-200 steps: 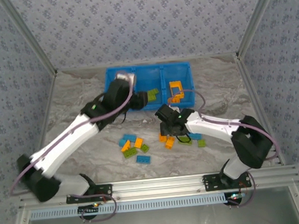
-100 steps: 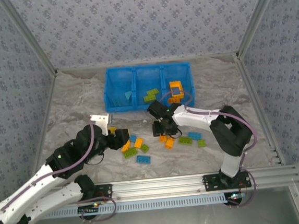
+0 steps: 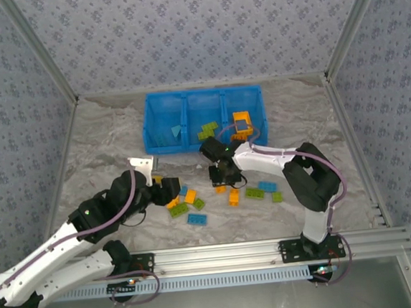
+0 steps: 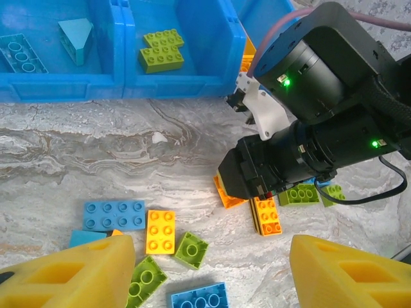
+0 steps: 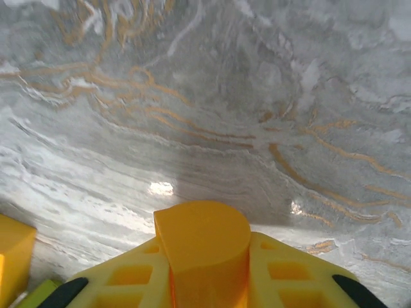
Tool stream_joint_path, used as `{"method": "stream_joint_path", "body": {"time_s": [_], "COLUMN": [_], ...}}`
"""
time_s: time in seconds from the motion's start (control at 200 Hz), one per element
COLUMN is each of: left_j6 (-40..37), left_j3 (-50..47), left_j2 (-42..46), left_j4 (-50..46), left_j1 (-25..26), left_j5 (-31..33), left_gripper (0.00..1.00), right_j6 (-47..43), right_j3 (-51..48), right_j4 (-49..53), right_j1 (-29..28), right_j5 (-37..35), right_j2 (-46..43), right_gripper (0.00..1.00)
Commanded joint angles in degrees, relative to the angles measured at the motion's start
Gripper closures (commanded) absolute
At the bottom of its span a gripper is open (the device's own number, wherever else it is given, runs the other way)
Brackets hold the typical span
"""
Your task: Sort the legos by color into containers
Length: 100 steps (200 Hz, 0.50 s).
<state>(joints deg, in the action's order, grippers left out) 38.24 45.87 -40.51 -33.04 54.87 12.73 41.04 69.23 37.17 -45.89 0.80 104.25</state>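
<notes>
The blue bin (image 3: 202, 94) stands at the back; its containers hold light blue (image 3: 175, 133), green (image 3: 207, 131) and orange legos (image 3: 241, 122), left to right. Loose legos lie mid-table: an orange one (image 4: 161, 232), a blue one (image 4: 114, 214), green ones (image 4: 191, 249). My left gripper (image 4: 205, 276) hangs open above them, also seen from above (image 3: 169, 192). My right gripper (image 3: 220, 176) is down on the table, shut on an orange lego (image 5: 202, 237) between its yellow fingers (image 5: 289, 269). Its black body (image 4: 257, 170) covers most of that brick.
More loose bricks lie to the right of the right gripper: an orange one (image 3: 234, 197), a green one (image 3: 254, 192), a blue one (image 3: 267, 187), a small green one (image 3: 277, 197). A blue brick (image 3: 197, 219) lies nearest the front rail. Patterned walls close in both sides.
My left arm pulled back from over the bin's left compartment to the loose pile. My right gripper shifted slightly left and closed on an orange brick.
</notes>
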Motion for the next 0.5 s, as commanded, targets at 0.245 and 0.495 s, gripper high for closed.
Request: {"method": "stream_joint_path", "body": {"time_s": [0.245,0.495], "left_j6": [-0.78,-1.17], "left_j3": [3.94,8.04], "left_j2": [-2.71,-9.48], "left_j4": [4.89,13.18], "left_j1": [0.41,0.44], "left_j5": [0.25,-2.11], "left_gripper": [0.35,0.35], "right_j6": [-4.53,-15.24], "right_j3": [5.49,14.3], "right_j4": [11.86,10.27], "right_j1": [7.68,19.49], "right_j5": [-13.12,-17.02], "right_j2": [-14.87,-7.48], "right_gripper": [0.75,0.75]}}
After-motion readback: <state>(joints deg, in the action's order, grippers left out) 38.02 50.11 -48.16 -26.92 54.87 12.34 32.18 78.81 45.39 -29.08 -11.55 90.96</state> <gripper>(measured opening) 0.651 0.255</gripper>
